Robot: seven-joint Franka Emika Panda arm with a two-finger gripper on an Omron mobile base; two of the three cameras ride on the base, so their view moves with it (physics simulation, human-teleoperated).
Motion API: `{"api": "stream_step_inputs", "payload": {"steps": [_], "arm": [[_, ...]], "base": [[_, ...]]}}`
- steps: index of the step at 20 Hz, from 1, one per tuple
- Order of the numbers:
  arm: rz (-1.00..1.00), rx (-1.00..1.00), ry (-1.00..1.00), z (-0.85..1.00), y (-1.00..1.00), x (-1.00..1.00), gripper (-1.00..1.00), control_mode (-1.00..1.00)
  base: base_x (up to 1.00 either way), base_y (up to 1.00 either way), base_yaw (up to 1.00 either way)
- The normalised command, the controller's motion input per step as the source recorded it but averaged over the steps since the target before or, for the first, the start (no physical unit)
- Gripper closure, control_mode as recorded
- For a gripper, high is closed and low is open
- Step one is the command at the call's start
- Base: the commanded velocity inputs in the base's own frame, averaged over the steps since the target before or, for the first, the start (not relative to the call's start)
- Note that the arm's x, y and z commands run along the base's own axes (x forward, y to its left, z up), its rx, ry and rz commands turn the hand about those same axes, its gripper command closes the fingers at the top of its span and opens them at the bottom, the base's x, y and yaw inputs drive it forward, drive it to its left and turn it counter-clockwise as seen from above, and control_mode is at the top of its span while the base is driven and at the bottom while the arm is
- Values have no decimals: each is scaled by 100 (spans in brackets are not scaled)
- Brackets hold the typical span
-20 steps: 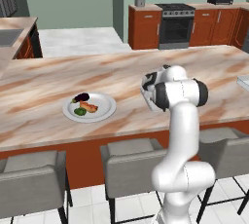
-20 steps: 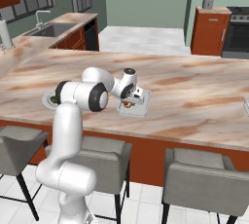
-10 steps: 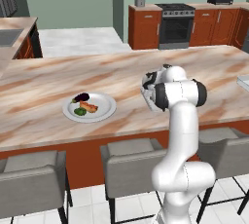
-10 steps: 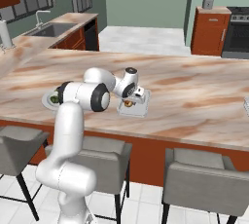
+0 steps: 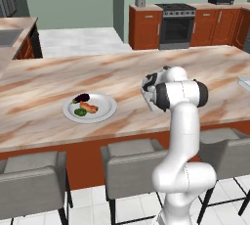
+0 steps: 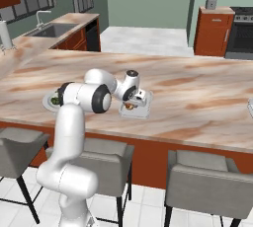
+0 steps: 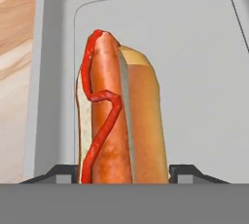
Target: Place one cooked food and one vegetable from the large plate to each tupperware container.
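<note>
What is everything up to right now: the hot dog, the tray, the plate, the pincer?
Hot dog: between the pincer's fingertips, over the tray.
Tray: on the counter, under the hot dog.
Plate: on the counter, with three pieces of food on it.
Pincer: shut on the hot dog.

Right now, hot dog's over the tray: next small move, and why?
Probably open the gripper and let go. In the hand view the hot dog sits between the finger tips, with the tupperware container floor right behind it; in the right base view the hand is low over that tray. Whether it already touches the floor is unclear.
</note>
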Motion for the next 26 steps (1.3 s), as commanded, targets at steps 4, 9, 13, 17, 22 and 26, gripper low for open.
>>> {"api": "stream_step_inputs", "payload": {"steps": [4, 9, 13, 17, 22, 26], "arm": [[0, 0, -2, -4, 10, -8, -100, -100], [0, 0, -4, 35, 3, -20, -100, -100], [0, 0, -1, 47, 6, -44, -100, -100], [0, 0, 0, 39, 41, -67, -100, -100], [17, 5, 0, 54, 100, -28, -100, -100], [38, 0, 2, 64, 100, 0, -100, -100]], "base": [[0, 0, 0], [0, 0, 0], [0, 0, 0], [0, 0, 0], [0, 0, 0], [0, 0, 0]]}}
